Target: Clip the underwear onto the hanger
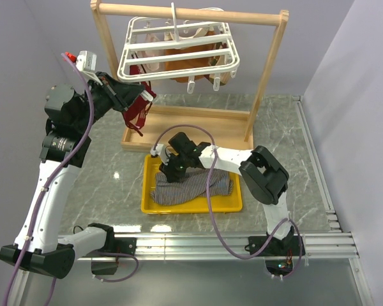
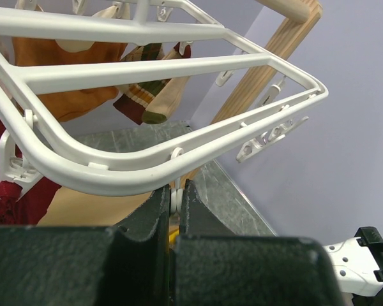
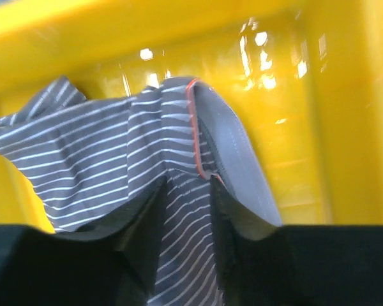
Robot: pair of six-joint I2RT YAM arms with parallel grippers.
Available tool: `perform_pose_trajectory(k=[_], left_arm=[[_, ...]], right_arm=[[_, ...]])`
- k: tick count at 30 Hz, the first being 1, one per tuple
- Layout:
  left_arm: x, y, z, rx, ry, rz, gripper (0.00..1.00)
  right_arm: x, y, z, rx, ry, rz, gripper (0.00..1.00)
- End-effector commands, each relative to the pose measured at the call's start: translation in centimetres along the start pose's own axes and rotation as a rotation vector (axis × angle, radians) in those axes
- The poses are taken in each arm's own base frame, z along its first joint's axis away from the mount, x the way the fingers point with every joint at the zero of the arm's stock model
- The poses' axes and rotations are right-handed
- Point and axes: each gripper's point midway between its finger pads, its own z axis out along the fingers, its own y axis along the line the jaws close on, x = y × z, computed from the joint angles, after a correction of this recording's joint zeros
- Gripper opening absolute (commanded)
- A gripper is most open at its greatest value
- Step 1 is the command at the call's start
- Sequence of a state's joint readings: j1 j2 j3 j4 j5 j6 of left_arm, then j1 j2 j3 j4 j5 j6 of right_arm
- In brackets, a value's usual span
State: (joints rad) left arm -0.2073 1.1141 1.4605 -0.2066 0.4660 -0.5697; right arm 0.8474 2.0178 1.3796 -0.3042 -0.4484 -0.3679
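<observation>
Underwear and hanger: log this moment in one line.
left jaws: shut on hanger clip | right jaws: opening over underwear in yellow tray | underwear: not yet clipped | hanger: on wooden stand

1. A grey marbled table carries everything here.
2. The yellow tray lies flat on it, nearer the front than the back.
3. Just behind the tray, a wooden frame stand rests on the table on its flat base board, close to the tray's far rim.
4. In front of the tray, a metal rail runs along the table's near edge.
</observation>
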Motion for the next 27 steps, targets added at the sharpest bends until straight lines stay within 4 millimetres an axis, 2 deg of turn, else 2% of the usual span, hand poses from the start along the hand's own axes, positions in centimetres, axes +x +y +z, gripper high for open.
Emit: perform_pose_trajectory(k=[1,4,7,8,11,17,27], left_arm=[[-0.4,-0.6,-0.2,0.024,-0.009,0.015,0.00],[-0.3,-0.5,-0.2,0.022,-0.007,0.016,0.00],[-0.2,-0.4,-0.1,0.020,-0.006,0.016,0.00],[-0.3,-0.4,-0.2,0.019,-0.007,0.017,0.00],[-0.1,-0.2,0.0,0.018,-0.003,0.012,0.00],[0.0,-0.1,0.1,0.019,-0.002,0.011,0.00],[0.0,0.3,0.1,0.012,0.002,0.012,0.00]], right_arm=[[-4.6,-1.3,-2.8,0.026,-0.154,-0.046,0.45],[-6.7,-2.5,-3.8,0.041,-0.208,-0.060,0.51],[-6.8,-3.0,-3.7,0.030,-0.198,-0.094,0.57],[-6.7,-2.9,-3.8,0.019,-0.187,-0.104,0.63],[-5.8,-2.6,-3.1,-0.029,-0.134,-0.138,0.70],[-4.0,-2.1,-1.6,-0.105,-0.058,-0.168,0.70],[-1.2,-3.7,0.5,-0.076,0.070,-0.172,0.72]])
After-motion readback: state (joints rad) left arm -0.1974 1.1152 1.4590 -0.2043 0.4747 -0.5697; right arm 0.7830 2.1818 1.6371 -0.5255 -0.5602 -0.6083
